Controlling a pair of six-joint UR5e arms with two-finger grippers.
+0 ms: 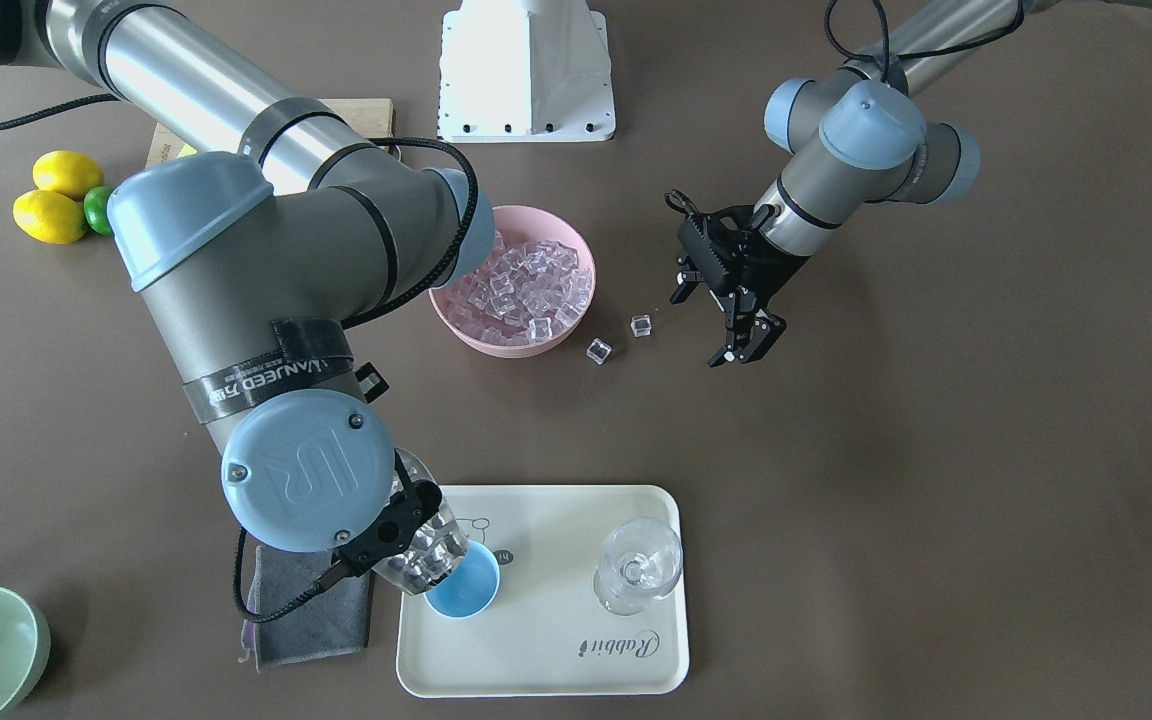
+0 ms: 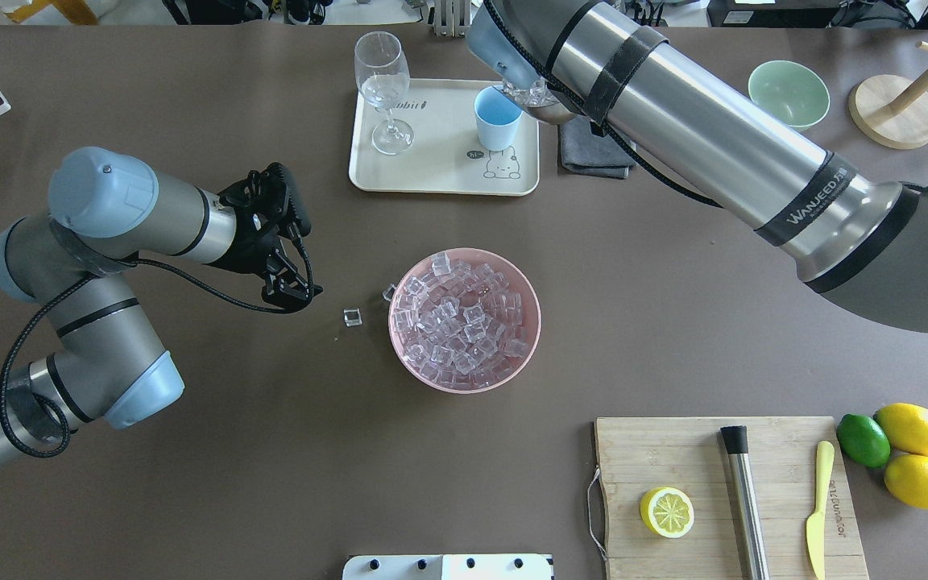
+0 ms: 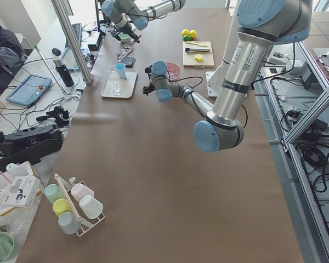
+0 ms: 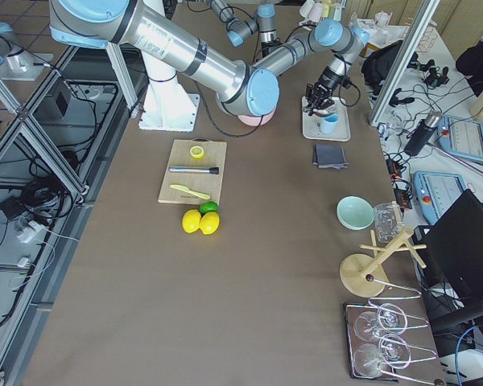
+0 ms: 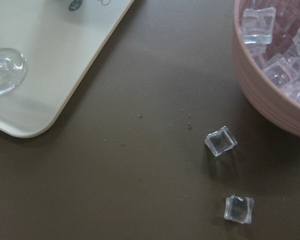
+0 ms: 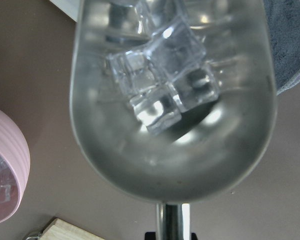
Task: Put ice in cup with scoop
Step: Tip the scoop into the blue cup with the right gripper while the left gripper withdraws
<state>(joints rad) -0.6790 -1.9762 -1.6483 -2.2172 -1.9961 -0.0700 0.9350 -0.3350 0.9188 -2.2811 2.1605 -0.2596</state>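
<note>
My right gripper [image 1: 404, 522] is shut on the handle of the steel scoop [image 1: 426, 548], which holds several ice cubes [image 6: 162, 75]. The scoop's open front is at the rim of the light-blue cup [image 1: 466, 587], which stands on the cream tray [image 1: 536, 660]. In the overhead view the scoop [image 2: 540, 101] is just right of the cup [image 2: 497, 117]. The pink bowl [image 1: 511, 345] is full of ice [image 2: 464, 318]. Two loose cubes [image 5: 221, 141] [image 5: 238, 208] lie on the table beside it. My left gripper [image 1: 744, 352] is open and empty, low over the table near them.
A clear stemmed glass [image 2: 383, 80] stands on the tray's other end. A grey cloth [image 1: 311, 600] lies beside the tray, and a pale-green bowl [image 2: 788, 93] beyond it. A cutting board [image 2: 673, 459] with a lemon half, steel cylinder [image 2: 744, 499] and knife sits near me on the right.
</note>
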